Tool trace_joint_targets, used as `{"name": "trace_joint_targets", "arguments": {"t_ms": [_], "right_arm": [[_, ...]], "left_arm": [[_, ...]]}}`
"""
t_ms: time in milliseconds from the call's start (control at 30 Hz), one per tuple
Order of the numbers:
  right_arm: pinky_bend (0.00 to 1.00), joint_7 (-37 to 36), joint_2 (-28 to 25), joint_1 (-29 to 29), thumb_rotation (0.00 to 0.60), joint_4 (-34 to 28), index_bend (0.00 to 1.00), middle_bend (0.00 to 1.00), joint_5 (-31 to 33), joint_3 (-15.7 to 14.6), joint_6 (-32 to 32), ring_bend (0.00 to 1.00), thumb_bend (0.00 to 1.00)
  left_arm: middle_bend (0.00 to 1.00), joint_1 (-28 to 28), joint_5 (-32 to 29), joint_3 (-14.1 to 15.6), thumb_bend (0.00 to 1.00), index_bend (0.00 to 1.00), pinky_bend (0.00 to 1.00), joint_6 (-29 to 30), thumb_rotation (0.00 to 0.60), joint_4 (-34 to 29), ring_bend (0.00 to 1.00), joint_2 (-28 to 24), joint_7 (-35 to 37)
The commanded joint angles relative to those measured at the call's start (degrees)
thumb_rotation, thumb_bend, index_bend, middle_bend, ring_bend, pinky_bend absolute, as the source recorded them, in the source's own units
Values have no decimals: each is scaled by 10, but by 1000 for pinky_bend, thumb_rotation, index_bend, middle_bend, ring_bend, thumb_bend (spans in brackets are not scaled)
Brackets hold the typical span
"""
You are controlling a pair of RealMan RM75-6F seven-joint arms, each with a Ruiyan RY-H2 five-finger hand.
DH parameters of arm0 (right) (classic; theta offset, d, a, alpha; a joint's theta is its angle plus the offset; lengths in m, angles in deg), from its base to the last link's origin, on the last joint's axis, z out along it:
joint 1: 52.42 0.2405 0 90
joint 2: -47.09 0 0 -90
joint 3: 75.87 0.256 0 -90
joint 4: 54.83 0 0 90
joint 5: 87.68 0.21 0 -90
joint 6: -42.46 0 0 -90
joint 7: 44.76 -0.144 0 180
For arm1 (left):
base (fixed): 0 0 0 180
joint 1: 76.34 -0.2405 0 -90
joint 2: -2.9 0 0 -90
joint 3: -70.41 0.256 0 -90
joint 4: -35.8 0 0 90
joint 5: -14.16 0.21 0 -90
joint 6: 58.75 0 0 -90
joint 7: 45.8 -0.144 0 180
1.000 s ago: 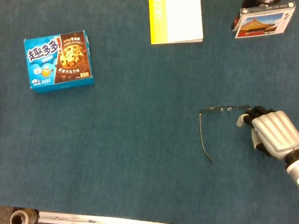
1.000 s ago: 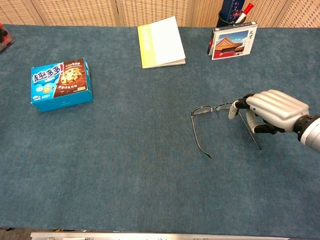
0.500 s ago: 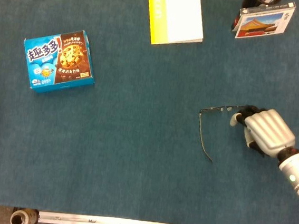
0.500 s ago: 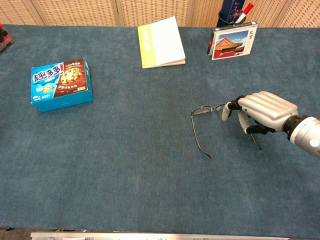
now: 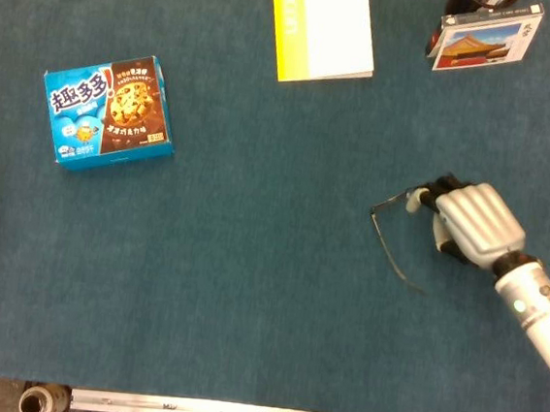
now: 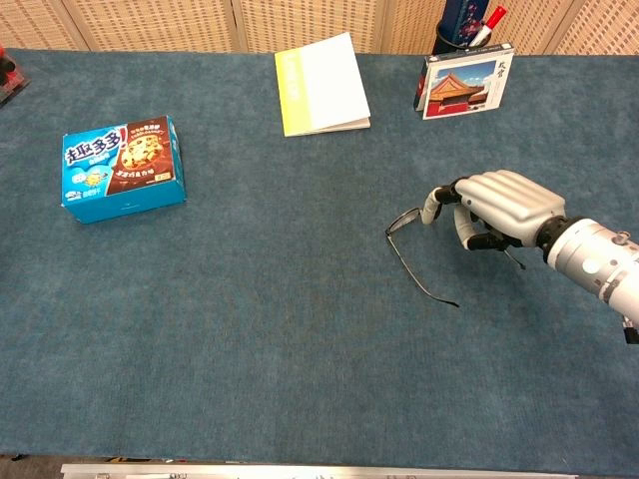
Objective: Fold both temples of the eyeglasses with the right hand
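A blue-green felt-like cloth [image 6: 250,329] covers the whole table, with woven screens standing behind its far edge in the chest view. The right hand [image 6: 496,208] lies knuckles-up on the cloth, fingers curled over the near end of the eyeglasses [image 6: 419,257], which sit just ahead of and under its fingertips; whether the fingers actually pinch the frame or only press on it cannot be told, since the hand covers that part. One temple [image 5: 393,261] juts out open from the frame's far corner, running back toward the table's near edge, clear of the hand. The glasses look thin-wired and very light, so they will likely skid and pivot on the cloth under any sideways push, and the hinges look delicate; the better hold is probably on the front frame beside a hinge, sweeping the temple inward with a fingertip. Well beyond the hand lie a picture box [image 6: 463,86] and a yellow-edged booklet [image 6: 321,84]; far across the cloth sits a blue cookie box [image 6: 123,168]. The left hand is not visible.
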Motion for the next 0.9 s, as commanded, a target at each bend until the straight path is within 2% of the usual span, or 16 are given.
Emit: {"name": "trace_joint_targets", "arguments": {"t_ms": [33, 267, 467, 900], "right_arm": [[443, -19, 16, 11, 600, 17, 391, 376, -4, 10, -3, 254, 881], [443, -51, 55, 37, 600, 66, 391, 376, 2, 29, -22, 255, 882], [443, -67, 72, 47, 600, 92, 391, 376, 2, 33, -23, 254, 882], [443, -76, 57, 47, 600, 78, 391, 376, -3, 29, -6, 255, 881]], "left_arm": [[430, 0, 0, 0, 288, 516, 394, 0, 600, 1, 286, 0, 0], [430, 0, 1, 1, 288, 516, 394, -1, 600, 0, 286, -1, 0], [430, 0, 2, 1, 288, 516, 394, -1, 600, 0, 286, -1, 2], [430, 2, 0, 1, 288, 516, 394, -5, 600, 0, 286, 0, -4]]}}
